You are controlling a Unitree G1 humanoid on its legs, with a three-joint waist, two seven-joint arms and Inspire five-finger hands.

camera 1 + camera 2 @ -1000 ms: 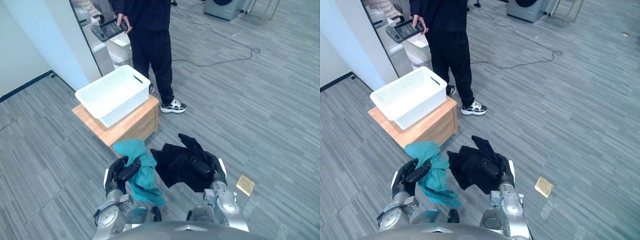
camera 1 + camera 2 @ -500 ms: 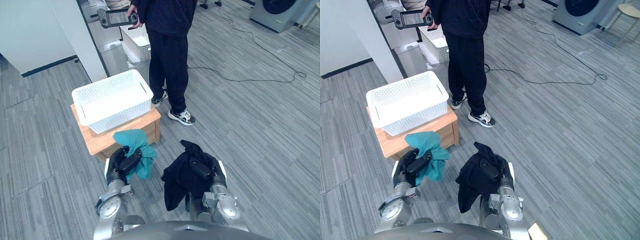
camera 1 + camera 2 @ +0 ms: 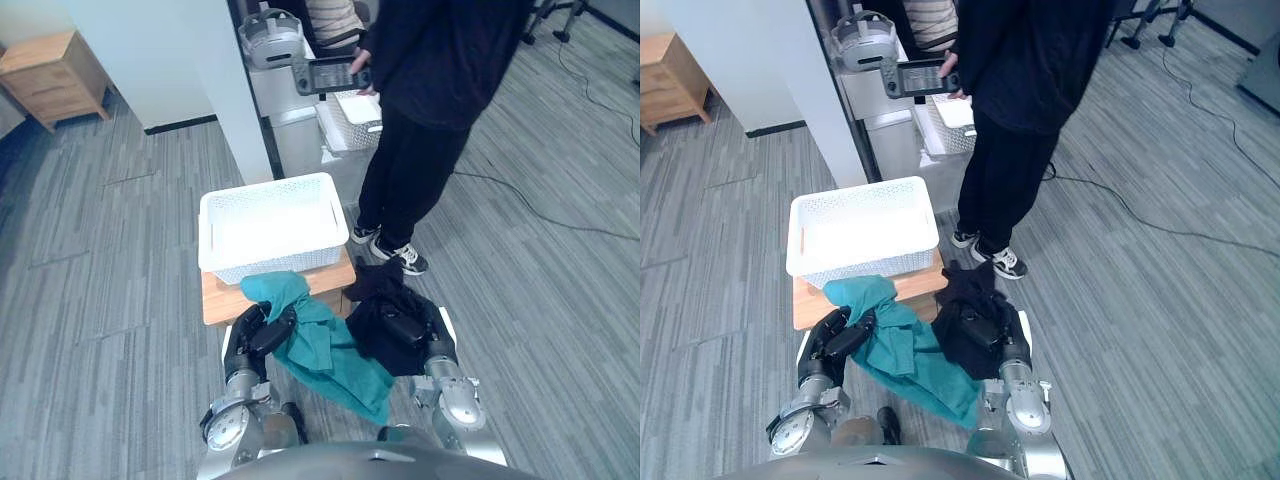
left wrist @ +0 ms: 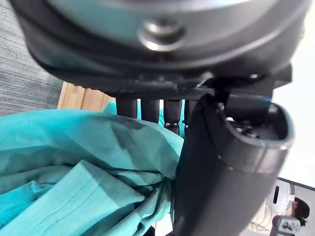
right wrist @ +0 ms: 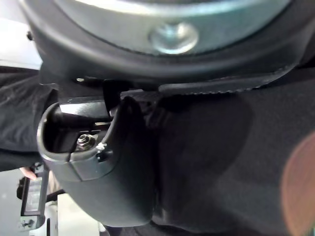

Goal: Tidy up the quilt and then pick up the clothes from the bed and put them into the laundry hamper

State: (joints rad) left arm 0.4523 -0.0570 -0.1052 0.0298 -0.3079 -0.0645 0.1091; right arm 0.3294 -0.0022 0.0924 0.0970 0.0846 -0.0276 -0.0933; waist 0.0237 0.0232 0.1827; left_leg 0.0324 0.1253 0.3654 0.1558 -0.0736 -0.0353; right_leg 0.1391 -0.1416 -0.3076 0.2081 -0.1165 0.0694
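My left hand (image 3: 258, 336) is shut on a teal garment (image 3: 330, 355) that hangs down in front of me; its folds press against the thumb (image 4: 216, 162) in the left wrist view. My right hand (image 3: 408, 330) is shut on a black garment (image 3: 385, 300), bunched over the hand and dark against the thumb (image 5: 123, 162) in the right wrist view. A white perforated hamper (image 3: 265, 225) stands on a low wooden stand (image 3: 225, 300) just ahead of both hands. The teal cloth's top edge overlaps the stand's front.
A person in dark clothes (image 3: 430, 110) stands right behind the hamper on the right, holding a controller (image 3: 330, 75). A white pillar (image 3: 215, 70) and a second white basket (image 3: 350, 115) lie beyond. A wooden cabinet (image 3: 45, 65) sits far left.
The camera has swung, so hamper and person now sit closer and further right. The teal garment has unfurled and hangs lower. Both hands keep their hold.
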